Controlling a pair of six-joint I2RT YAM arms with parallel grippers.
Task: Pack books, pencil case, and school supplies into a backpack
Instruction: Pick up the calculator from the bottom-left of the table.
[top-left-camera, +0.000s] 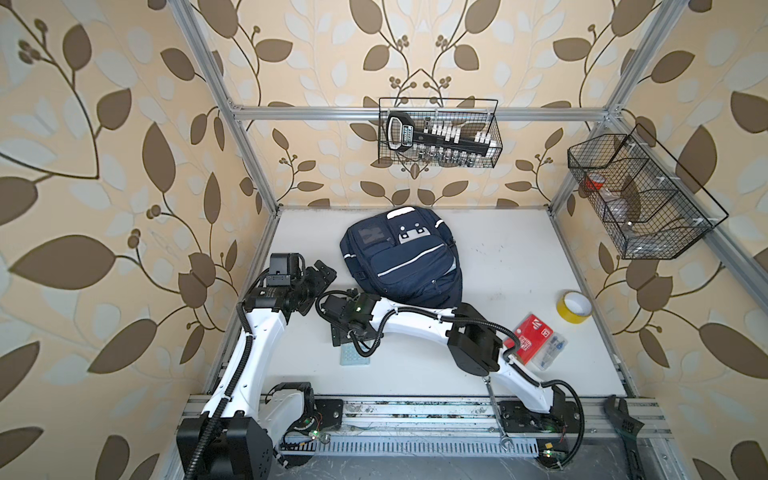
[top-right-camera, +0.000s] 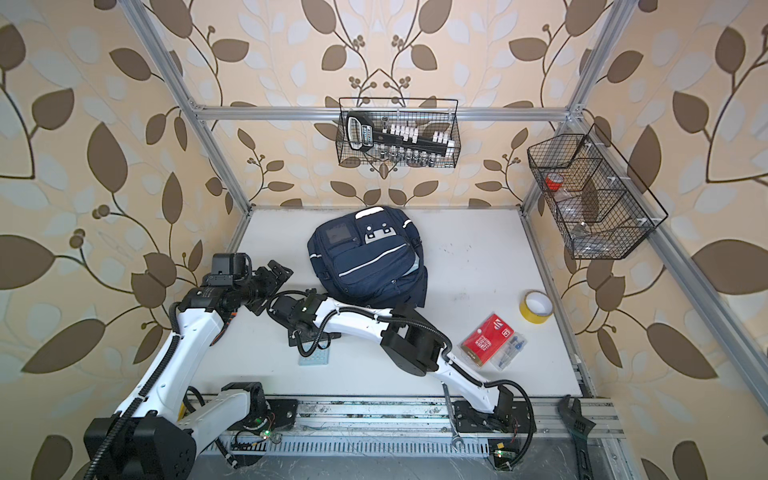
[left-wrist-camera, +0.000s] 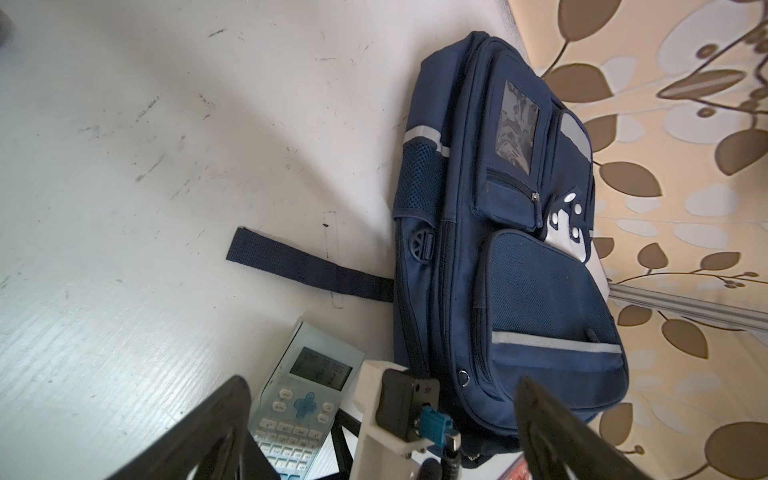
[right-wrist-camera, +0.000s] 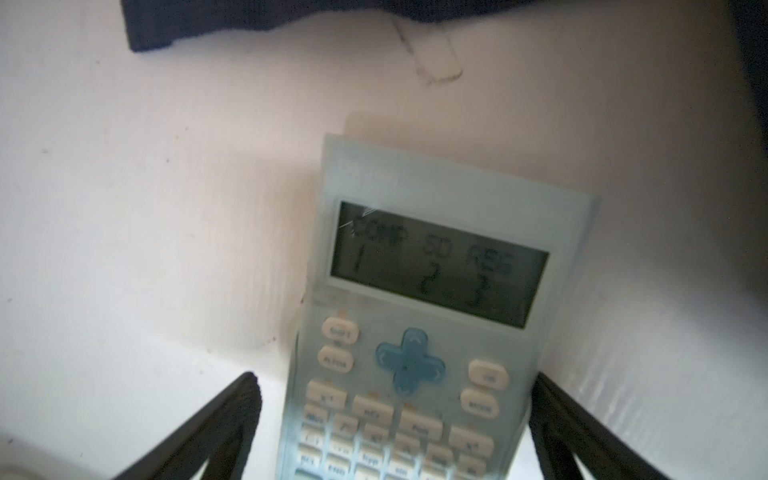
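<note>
The navy backpack (top-left-camera: 405, 257) (top-right-camera: 368, 253) lies flat at the back of the table, front pockets up, and is right of the middle in the left wrist view (left-wrist-camera: 519, 249). A pale blue calculator (top-left-camera: 354, 358) (top-right-camera: 314, 358) lies in front of it. My right gripper (top-left-camera: 344, 336) (right-wrist-camera: 395, 415) hangs over the calculator (right-wrist-camera: 419, 332), open, with its fingers on either side of the keypad end. My left gripper (top-left-camera: 320, 286) (left-wrist-camera: 382, 415) is open and empty, to the left of the backpack. The clear box with a red label (top-left-camera: 534, 338) lies at the right. Books and pencil case are out of view.
A yellow tape roll (top-left-camera: 574, 306) lies near the right edge. A loose backpack strap (left-wrist-camera: 307, 270) trails on the table toward the calculator. Two wire baskets (top-left-camera: 438, 133) (top-left-camera: 640, 199) hang on the walls. A black wrench (top-left-camera: 623, 419) rests on the front rail.
</note>
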